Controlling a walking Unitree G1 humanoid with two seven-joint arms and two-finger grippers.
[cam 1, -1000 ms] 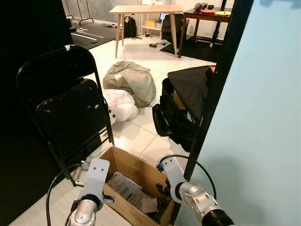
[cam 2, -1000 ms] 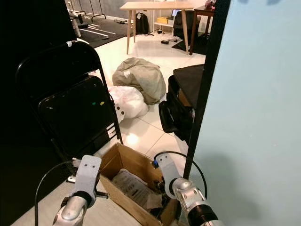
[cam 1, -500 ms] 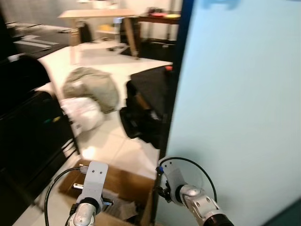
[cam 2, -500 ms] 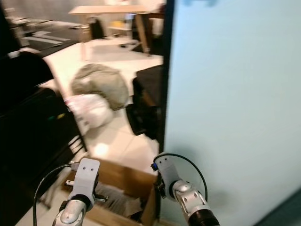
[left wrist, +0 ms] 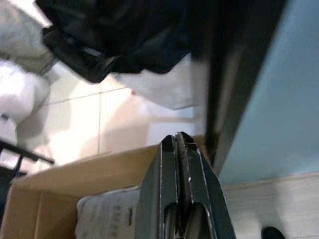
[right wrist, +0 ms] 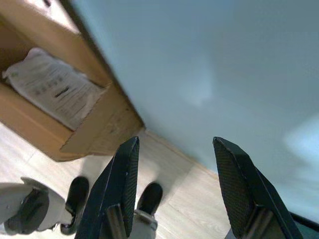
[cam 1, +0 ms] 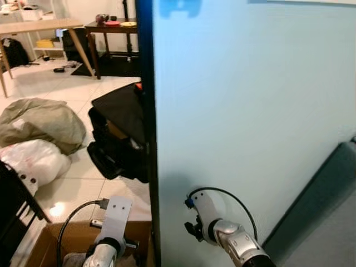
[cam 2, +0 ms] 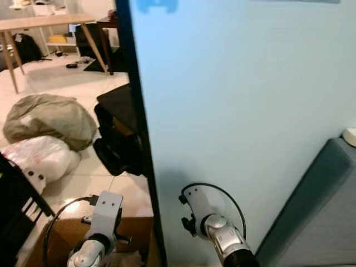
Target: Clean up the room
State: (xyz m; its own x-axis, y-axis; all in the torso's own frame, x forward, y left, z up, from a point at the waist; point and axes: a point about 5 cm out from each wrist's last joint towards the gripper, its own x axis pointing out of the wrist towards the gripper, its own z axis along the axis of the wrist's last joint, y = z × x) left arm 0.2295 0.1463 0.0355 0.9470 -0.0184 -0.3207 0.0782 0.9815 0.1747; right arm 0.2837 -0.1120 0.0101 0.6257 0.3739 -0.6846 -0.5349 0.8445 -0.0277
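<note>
1. A tall pale-blue flat panel (cam 1: 250, 111) with a black vertical edge strip (cam 1: 147, 128) stands directly ahead of the robot and takes up most of the right side; a grey slanted surface (cam 1: 317, 206) leans at its lower right.
2. Left of that edge the white tiled floor (cam 1: 72, 178) runs back toward a light wooden table (cam 1: 39, 25) and a dark side table (cam 1: 114, 28).
3. On the tiles lie an olive-grey lumpy cloth bundle (cam 1: 41, 122), a white plastic bag (cam 1: 30, 164) just beside it, and a black open bag (cam 1: 119, 139) against the panel's edge.
4. A brown cardboard box (left wrist: 70, 174) sits on the floor at the robot's feet, its corner touching the black strip; a white printed plastic packet (right wrist: 52, 87) lies inside. The print is too blurred to read.
5. The left gripper (left wrist: 180, 142) hangs over the box, its two black fingers pressed together with nothing between them.
6. The right gripper (right wrist: 174, 164) hangs close to the blue panel, above light wood-look flooring (right wrist: 189, 209), fingers spread apart and empty.
7. A black folding chair frame (cam 1: 14, 200) shows at the far left, beside the box.
</note>
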